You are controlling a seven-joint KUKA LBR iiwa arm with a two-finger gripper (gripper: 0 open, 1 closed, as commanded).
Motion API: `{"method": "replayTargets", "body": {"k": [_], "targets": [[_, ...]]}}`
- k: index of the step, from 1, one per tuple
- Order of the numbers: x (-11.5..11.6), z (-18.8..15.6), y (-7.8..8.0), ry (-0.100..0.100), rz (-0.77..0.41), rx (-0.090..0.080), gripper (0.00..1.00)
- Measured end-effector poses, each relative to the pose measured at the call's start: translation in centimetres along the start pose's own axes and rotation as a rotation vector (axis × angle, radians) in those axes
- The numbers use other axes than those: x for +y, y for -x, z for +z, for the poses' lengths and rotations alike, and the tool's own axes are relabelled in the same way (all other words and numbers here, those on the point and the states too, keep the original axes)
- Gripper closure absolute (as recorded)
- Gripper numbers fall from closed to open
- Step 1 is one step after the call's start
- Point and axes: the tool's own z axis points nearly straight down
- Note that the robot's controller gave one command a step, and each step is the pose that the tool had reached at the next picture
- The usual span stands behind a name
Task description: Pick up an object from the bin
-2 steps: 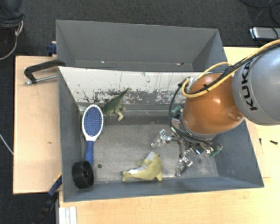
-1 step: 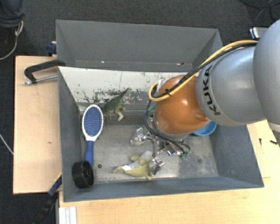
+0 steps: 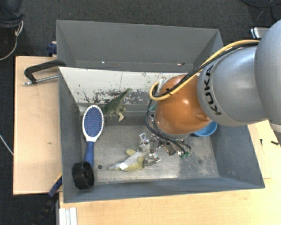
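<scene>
Claw (image 3: 153,153) low at lower centre of bin (image 3: 131,46), beside yellow-white scrap (image 3: 129,163); we cannot tell if apart or together, metal parts muddled. Orange cover (image 3: 178,110) hides most of blue thing (image 3: 209,129), right. Brush (image 3: 92,123), dinosaur (image 3: 114,108) well left.

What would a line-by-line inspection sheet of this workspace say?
Surface: grey metal bin, dark specks on its back wall.
Job's things: yellow-white crumpled thing, front centre, nearest the tool.
Clutter: blue-and-white hairbrush at left; black round thing at its handle end; green dinosaur toy by the back wall; blue thing partly under the arm.
Grippers: tool low over the bin's middle.
Cables: yellow cable runs to the orange cover.
Surroundings: dark floor; shoe at top left.
</scene>
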Motion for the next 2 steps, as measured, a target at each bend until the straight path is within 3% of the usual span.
{"method": "replayTargets", "body": {"k": [2], "targets": [[-1.1, -23.5, 2.2, -0.004, -0.115, -0.01, 1.0]]}}
